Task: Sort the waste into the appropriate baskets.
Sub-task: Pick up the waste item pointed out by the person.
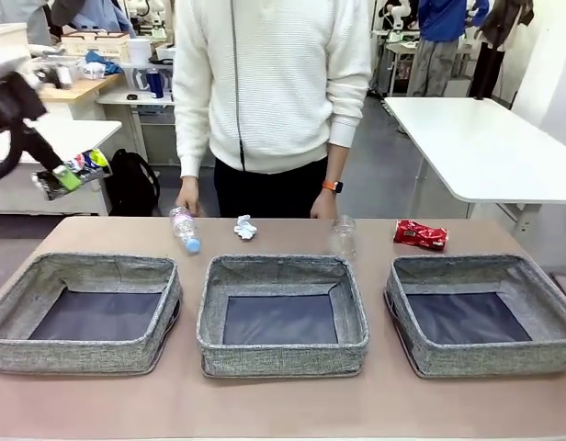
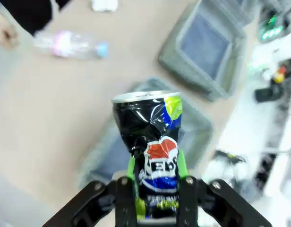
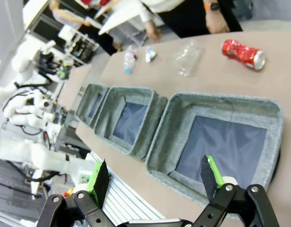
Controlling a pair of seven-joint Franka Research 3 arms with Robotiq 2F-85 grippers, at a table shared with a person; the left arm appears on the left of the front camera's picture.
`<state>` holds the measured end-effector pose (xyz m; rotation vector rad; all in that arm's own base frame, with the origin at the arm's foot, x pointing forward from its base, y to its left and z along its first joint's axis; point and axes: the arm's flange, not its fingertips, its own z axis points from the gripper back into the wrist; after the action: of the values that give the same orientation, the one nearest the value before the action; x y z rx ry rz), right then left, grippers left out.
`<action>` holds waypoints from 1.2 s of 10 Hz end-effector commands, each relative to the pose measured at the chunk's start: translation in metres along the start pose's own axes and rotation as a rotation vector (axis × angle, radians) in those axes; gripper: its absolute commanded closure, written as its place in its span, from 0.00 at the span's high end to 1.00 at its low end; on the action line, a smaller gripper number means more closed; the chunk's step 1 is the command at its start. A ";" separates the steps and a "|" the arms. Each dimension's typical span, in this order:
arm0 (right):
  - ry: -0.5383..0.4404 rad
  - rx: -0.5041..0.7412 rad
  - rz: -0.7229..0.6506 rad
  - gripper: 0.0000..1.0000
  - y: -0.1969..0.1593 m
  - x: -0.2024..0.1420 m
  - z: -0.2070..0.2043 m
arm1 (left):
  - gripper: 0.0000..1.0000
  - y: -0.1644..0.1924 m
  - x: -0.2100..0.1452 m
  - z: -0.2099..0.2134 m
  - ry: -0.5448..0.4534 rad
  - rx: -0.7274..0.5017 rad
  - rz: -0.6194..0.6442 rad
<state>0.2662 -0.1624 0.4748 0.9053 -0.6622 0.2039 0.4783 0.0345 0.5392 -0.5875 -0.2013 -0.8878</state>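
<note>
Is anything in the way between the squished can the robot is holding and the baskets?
Nothing that I can see. The left gripper holds the crushed dark can in the air, and the baskets have open tops. The other litter lies on the table beyond them.

A white table [image 1: 490, 147] stands at the upper right on the grey floor [image 1: 379, 170]; a black backpack [image 1: 133, 182] sits at the left.

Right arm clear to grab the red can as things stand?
Probably yes: the right gripper is open and empty, and the crushed red can lies alone on the table past the right basket, apart from the person's hand.
</note>
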 end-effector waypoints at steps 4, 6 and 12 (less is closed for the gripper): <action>-0.021 0.018 0.022 1.00 0.000 0.004 0.000 | 0.00 -0.034 -0.021 -0.008 -0.064 -0.013 0.028; -0.021 0.018 0.022 1.00 0.000 0.004 0.000 | 0.00 -0.034 -0.021 -0.008 -0.064 -0.013 0.028; -0.021 0.018 0.022 1.00 0.000 0.004 0.000 | 0.34 -0.122 0.052 0.019 -0.075 0.105 0.155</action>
<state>0.2666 -0.1623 0.4745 0.9049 -0.6606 0.2031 0.4312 -0.0129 0.5893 -0.5699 -0.2576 -0.7136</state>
